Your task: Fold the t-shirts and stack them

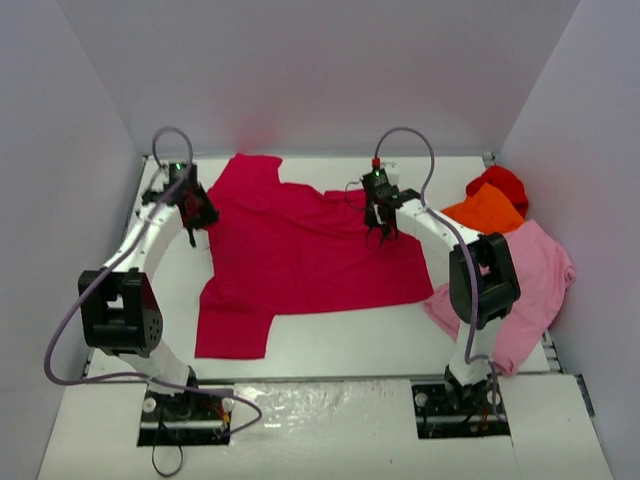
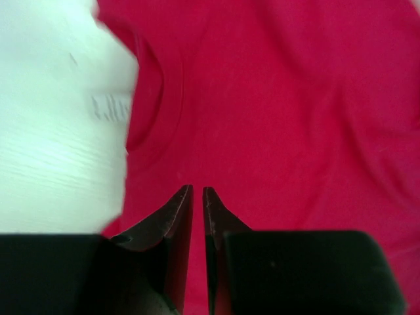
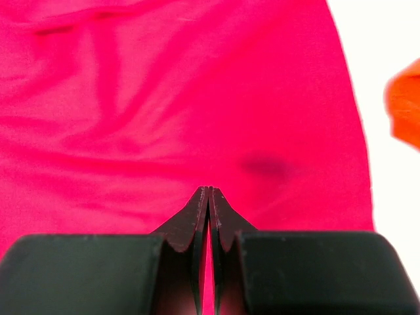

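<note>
The crimson t-shirt (image 1: pixel 300 250) lies flat; my left gripper (image 2: pixel 197 190) hovers by its collar (image 2: pixel 157 105), jaws a slit apart, holding nothing. My right gripper (image 3: pixel 209 190), closed and empty, hangs over the cloth near its hem (image 1: pixel 420 260).

Pale lavender walls (image 1: pixel 330 70) enclose a white table (image 1: pixel 340 342) on three sides.

The crimson shirt (image 1: pixel 300 250) is soft, matt cloth with small wrinkles. The white table (image 1: pixel 330 345) looks smooth and hard.
</note>
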`<state>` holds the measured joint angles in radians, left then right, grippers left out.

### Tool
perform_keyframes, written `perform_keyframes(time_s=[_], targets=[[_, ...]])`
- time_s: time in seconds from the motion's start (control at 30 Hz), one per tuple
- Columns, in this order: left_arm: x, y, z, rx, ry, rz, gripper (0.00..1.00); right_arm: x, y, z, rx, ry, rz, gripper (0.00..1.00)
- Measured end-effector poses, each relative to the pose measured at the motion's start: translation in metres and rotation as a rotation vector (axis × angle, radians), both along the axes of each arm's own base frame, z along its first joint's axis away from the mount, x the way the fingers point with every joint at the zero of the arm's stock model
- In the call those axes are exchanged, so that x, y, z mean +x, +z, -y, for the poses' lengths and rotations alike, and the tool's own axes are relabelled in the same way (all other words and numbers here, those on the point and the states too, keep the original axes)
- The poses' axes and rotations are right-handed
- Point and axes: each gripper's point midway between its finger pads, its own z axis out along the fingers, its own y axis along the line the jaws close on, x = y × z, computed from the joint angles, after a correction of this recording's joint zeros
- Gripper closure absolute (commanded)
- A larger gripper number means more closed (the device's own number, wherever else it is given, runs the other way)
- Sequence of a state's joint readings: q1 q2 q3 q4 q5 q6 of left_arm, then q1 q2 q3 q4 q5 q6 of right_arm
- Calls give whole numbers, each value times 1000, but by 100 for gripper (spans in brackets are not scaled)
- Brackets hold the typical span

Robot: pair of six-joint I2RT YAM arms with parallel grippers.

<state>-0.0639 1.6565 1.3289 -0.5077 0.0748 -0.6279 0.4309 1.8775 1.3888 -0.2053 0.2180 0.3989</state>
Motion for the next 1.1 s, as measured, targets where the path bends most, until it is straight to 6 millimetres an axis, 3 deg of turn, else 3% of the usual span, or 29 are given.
perform_keyframes(time_s=[0.13, 0.17, 0.33, 0.5, 0.87, 1.1], targets=[[-33, -93, 30, -108, -20, -213, 92, 9, -22, 8, -44, 4, -44, 100], [-36, -101, 37, -133, -20, -232, 92, 13, -28, 9, -54, 4, -54, 100], [-19, -90, 56, -165, -35, -144, 93, 40, -52, 11, -75, 4, -74, 100], [-18, -91, 66, -160, -51, -132, 94, 66, -68, 30, -78, -30, -67, 100], [-27, -108, 53, -140, 5, -162, 97, 90, -69, 87, -42, -138, -37, 100], [-29, -109, 28, -213, 88, -135, 97, 95, -69, 92, -12, -138, -26, 100]])
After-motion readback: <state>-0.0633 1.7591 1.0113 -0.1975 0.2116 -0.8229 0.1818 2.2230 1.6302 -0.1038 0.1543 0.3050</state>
